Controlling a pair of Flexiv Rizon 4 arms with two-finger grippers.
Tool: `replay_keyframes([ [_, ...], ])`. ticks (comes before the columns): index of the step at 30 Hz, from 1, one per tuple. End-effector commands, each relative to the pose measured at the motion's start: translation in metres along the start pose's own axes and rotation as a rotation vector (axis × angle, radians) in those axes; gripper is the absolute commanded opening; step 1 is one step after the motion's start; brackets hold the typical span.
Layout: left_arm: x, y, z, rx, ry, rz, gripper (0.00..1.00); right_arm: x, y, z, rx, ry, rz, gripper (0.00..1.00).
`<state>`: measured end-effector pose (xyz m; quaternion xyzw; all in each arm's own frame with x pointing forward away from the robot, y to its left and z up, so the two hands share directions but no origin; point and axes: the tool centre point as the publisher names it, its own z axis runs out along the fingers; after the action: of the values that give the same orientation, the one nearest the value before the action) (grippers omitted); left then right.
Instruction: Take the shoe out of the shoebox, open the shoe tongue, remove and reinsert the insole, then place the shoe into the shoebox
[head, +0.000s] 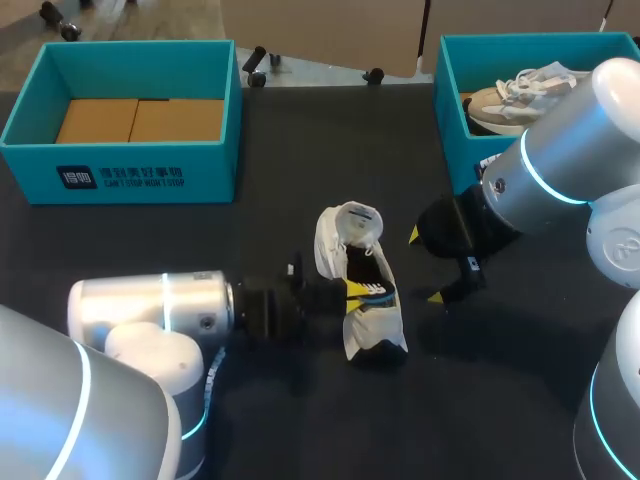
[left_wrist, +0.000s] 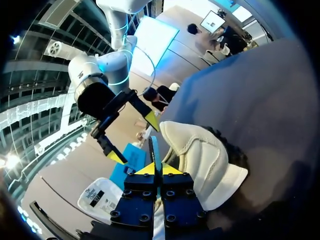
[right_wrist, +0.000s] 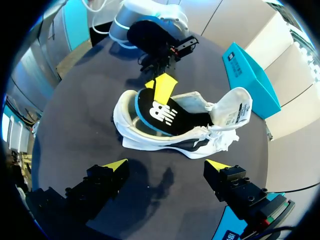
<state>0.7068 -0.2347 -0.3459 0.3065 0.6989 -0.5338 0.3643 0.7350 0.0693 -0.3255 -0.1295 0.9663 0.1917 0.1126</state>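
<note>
Near the middle of the head view, on the dark table (head: 150, 240), the white shoe (head: 372, 322) lies outside both boxes with its tongue (head: 352, 222) folded open toward the upper part of the frame. The black insole (head: 376, 290), edged in teal, sits partly in the shoe's opening.

The left gripper (head: 352, 290) comes in from the lower left and is clamped on the insole. In the left wrist view its yellow tips (left_wrist: 159, 169) are pressed together with the thin teal edge of the insole (left_wrist: 154, 150) pinched between them, and the shoe (left_wrist: 200, 155) is just beside them.

The right gripper (head: 425, 266) hangs just right of the shoe, its fingers spread wide and holding nothing. In the right wrist view it (right_wrist: 166, 165) is at the bottom, with the shoe (right_wrist: 150, 140) ahead of it, the insole (right_wrist: 157, 112) showing a white logo, and the left gripper (right_wrist: 162, 87) beyond it.

At upper left stands a teal shoebox (head: 215, 160) lined with cardboard. At upper right a second teal box (head: 450, 90) holds another shoe (head: 510, 95).
</note>
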Motion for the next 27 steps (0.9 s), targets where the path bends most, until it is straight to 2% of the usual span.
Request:
replay_keyframes([
  [1, -0.003, 0.011, 0.007, -0.014, 0.015, 0.011, 0.0, 0.001, 0.0, 0.001, 0.002, -0.002, 0.0, 1.0],
  [6, -0.006, 0.02, 0.007, -0.038, 0.006, 0.006, 0.0, 0.001, 0.0, 0.001, 0.002, -0.002, 0.0, 1.0],
  [10, -0.005, 0.017, 0.008, -0.041, 0.004, -0.001, 0.0, 0.001, 0.0, 0.001, 0.002, -0.002, 0.0, 1.0],
  [11, -0.004, 0.015, 0.008, -0.036, 0.008, 0.0, 0.07, 0.001, 0.0, 0.001, 0.002, -0.002, 0.0, 1.0],
  [12, -0.004, 0.012, 0.007, -0.03, 0.011, 0.002, 0.18, 0.001, 0.0, 0.001, 0.002, -0.002, 0.0, 1.0],
  [14, -0.005, 0.006, 0.005, -0.023, 0.015, 0.01, 0.31, 0.001, 0.0, 0.001, 0.002, -0.002, 0.0, 1.0],
  [19, -0.009, -0.003, -0.002, -0.007, 0.005, 0.016, 0.28, 0.001, 0.0, 0.001, 0.002, -0.002, 0.0, 1.0],
  [27, -0.01, -0.007, -0.003, 0.013, -0.009, -0.007, 0.23, 0.001, 0.0, 0.001, 0.002, -0.002, 0.0, 1.0],
])
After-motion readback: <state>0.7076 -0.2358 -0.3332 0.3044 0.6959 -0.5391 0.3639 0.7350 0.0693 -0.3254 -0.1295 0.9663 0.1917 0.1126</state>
